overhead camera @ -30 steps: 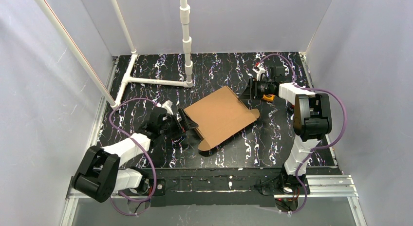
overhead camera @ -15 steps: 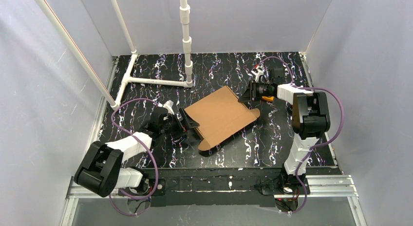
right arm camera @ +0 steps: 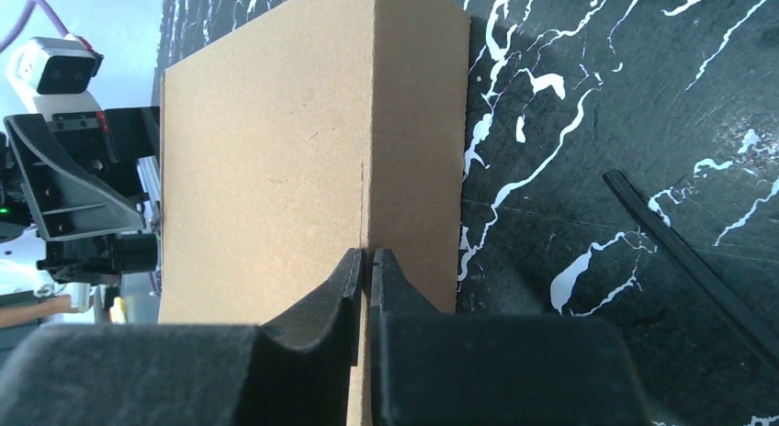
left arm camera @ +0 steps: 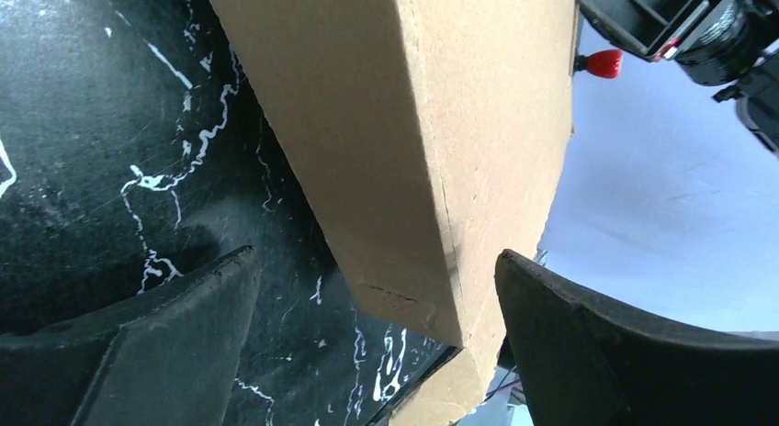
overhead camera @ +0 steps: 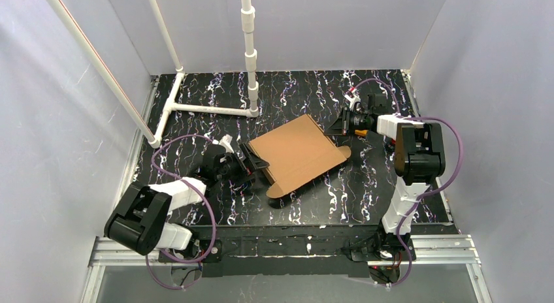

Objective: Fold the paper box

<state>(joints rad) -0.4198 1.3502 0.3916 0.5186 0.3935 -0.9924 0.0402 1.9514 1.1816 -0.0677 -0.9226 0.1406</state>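
The paper box (overhead camera: 297, 153) is a brown cardboard box with raised side walls lying at an angle in the middle of the black marbled table. My left gripper (overhead camera: 255, 160) stands wide open at its left corner. In the left wrist view that raised corner of the box (left arm camera: 413, 123) sits between the two fingers of the left gripper (left arm camera: 377, 256) without touching either. My right gripper (overhead camera: 338, 125) is at the far right corner. In the right wrist view the right gripper (right arm camera: 370, 253) is shut on the thin edge of the box (right arm camera: 276, 151), at a crease line.
A white pipe frame (overhead camera: 209, 108) lies at the back left, with an upright pipe (overhead camera: 248, 55) beside it. White walls close in the back, left and right sides. A thin black strip (right arm camera: 689, 252) lies on the table to the right of the box.
The right gripper has closed onto the box's far right edge and drawn slightly to the right. The left gripper has edged nearer the left corner, still open.
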